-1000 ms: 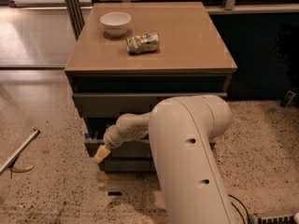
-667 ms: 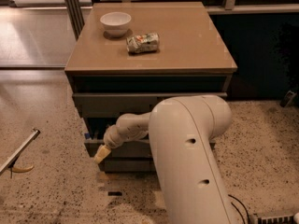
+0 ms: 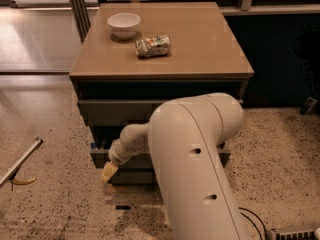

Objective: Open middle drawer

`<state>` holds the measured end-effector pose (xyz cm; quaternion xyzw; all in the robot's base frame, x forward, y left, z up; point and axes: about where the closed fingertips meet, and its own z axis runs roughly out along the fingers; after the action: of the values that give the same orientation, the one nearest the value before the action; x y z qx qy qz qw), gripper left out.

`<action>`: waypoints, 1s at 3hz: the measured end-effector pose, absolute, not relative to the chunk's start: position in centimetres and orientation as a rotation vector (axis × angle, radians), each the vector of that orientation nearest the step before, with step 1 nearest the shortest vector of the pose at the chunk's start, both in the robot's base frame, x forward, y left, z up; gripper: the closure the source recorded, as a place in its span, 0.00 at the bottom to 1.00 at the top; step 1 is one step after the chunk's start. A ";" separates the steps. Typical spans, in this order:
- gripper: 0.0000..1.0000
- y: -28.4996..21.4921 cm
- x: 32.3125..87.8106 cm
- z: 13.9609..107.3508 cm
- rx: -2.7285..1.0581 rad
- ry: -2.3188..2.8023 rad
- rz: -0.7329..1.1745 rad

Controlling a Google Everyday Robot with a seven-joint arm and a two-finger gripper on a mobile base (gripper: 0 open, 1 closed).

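a white bowl (image 3: 124,24) and a crumpled can (image 3: 153,46) sit near each other on the tan countertop (image 3: 205,54).

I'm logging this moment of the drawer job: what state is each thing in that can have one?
Bowl: upright on the cabinet top, looks empty.
Can: crushed, lying on its side near the bowl.
Top drawer: looks shut.
Middle drawer: seems pulled out a little, with a dark gap above its front.
Tool: low, at the left end of the middle drawer's front.
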<state>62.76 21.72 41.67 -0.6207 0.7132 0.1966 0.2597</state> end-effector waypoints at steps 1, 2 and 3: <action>0.19 21.0 60.6 41.0 -1.700 1.966 0.531; 0.42 20.5 59.8 41.2 -1.700 1.982 0.529; 0.65 20.5 59.9 41.9 -1.700 1.982 0.529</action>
<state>59.86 20.54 41.89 -0.6200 0.7227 0.1931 0.2365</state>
